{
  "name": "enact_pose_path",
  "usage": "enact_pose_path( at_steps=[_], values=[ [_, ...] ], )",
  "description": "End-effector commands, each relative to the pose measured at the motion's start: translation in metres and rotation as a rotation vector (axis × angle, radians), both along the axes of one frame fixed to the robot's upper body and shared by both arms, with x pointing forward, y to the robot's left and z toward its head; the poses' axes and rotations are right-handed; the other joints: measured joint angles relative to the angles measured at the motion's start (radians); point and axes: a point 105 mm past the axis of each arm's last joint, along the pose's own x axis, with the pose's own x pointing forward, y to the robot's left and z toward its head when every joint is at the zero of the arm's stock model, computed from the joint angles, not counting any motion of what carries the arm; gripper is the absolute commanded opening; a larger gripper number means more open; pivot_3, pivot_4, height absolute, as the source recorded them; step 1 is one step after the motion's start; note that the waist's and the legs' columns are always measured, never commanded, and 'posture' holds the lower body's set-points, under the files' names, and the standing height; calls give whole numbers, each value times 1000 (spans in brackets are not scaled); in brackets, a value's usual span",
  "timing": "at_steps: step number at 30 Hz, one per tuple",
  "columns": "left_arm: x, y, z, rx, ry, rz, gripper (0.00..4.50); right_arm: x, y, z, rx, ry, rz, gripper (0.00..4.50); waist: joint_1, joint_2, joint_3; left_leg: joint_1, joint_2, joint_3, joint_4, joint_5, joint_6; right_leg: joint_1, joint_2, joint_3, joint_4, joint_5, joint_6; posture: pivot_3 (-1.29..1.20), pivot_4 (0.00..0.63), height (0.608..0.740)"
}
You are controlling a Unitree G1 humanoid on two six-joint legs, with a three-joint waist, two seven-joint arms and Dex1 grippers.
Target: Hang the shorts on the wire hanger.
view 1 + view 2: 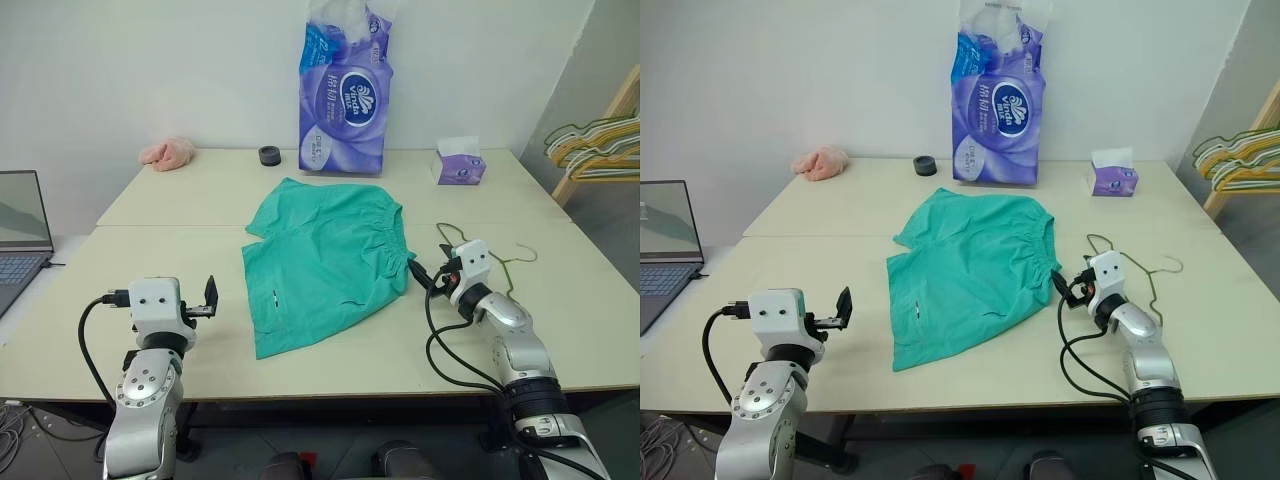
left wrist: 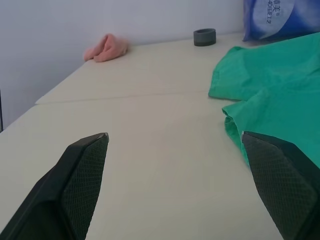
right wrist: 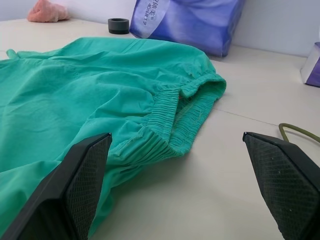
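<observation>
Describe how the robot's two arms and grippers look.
Both arms are silver-grey metal with rounded joints. Each wrist carries a white boxy housing, with black cables looping along the arm. The left gripper and right gripper each have two black fingers, wedge-shaped, with cross-hatched textured pads.

You see two arms made of silver-grey metal segments with rounded joints. Each wrist carries a white box-shaped housing with small dark holes on its face. The left tool (image 1: 210,296) has two black fingers, and from its wrist camera you see their inner pads (image 2: 82,187) covered with a fine cross-hatched texture. The right tool (image 1: 425,276) has the same black textured fingers. Black cables loop from each white housing down along the forearm. The right arm ends in a black ring near its base.
</observation>
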Motion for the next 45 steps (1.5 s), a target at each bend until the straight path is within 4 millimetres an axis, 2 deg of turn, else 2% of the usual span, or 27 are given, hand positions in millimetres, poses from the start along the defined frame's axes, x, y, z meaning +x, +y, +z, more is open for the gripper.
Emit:
enact_pose_path(
  at_steps=[1,11,15,20,24,27,30,36,43,45],
  values=[
    [0,-1,16,20,-59,-9,4500,4,4,20,-7,-72,20,4485,0,0,0,0,0,0,0,0,0,0,0,0,0,0,0,-36,11,740],
    [0,-11,13,-6,-43,-84,4500,3,5,21,-5,-76,24,4485,-1,0,0,0,0,0,0,0,0,0,0,0,0,0,0,-50,13,740],
    [-3,-42,19,-61,-66,-297,4500,-7,13,24,-31,-75,141,4485,-2,1,1,0,0,1,0,0,0,0,0,0,-1,0,0,-61,16,740],
    [-15,-91,10,14,75,-682,4500,-44,35,40,-139,-48,539,4485,-2,3,3,0,0,1,-1,0,0,-1,2,0,-1,-1,0,-83,18,740],
    [-27,-107,-5,70,215,-873,4500,-63,39,40,-205,17,694,4485,-6,4,3,0,1,2,-1,0,0,-1,3,0,-2,-3,0,-96,18,740],
    [-31,-112,-16,112,302,-956,4500,-74,43,39,-223,54,765,4485,-9,5,5,0,3,1,-1,0,0,-1,3,0,-2,-5,-1,-110,21,740],
    [-27,-105,-31,205,382,-965,4500,-82,48,41,-240,74,818,4485,-9,7,6,0,4,1,-1,0,0,-2,3,0,-1,-6,-1,-114,22,740],
    [-24,-98,-53,282,491,-986,4500,-88,50,43,-261,72,841,4485,-9,6,9,0,4,1,-1,0,0,-2,3,0,-1,-6,-1,-129,27,740],
    [-16,-95,-60,293,500,-952,4500,-87,51,43,-313,45,845,4485,-9,7,9,0,3,1,-1,0,0,-2,0,1,-2,-6,-1,-141,28,740],
    [-12,-93,-61,291,496,-927,4093,-86,51,43,-323,42,841,4500,-9,7,9,0,3,1,-1,0,0,-2,0,0,-1,-6,-1,-141,28,740]
  ],
)
